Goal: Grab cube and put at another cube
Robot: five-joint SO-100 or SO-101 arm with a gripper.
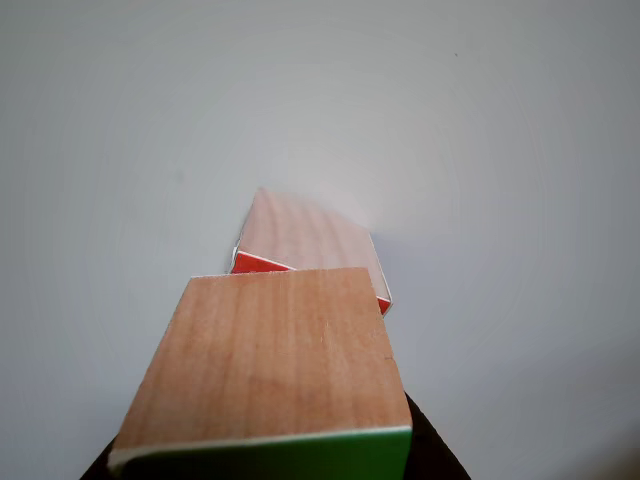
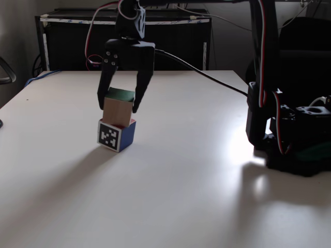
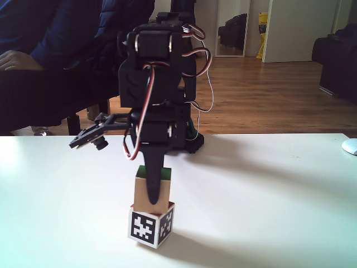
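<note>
The cube (image 2: 118,109), green face up with light wood sides, rests slightly tilted on top of another cube (image 2: 116,137), which shows a black-and-white patterned face and a navy side. My gripper (image 2: 119,107) hangs from above with a finger against each side of the green-faced cube, shut on it. In the other view the cube (image 1: 270,360) fills the lower frame with its green face at the bottom edge, and the red-edged cube (image 1: 310,235) lies just beyond it. From the front, one finger (image 3: 154,192) covers the middle of the cube (image 3: 139,195) above the patterned cube (image 3: 146,226).
The arm's base (image 2: 289,144) stands at the right of the white table (image 2: 181,196), with a cable running across to the gripper. A black cabinet (image 2: 62,41) lines the table's far edge. A seated person's arm (image 3: 33,61) is behind the table. A white object (image 3: 350,146) lies at the right edge.
</note>
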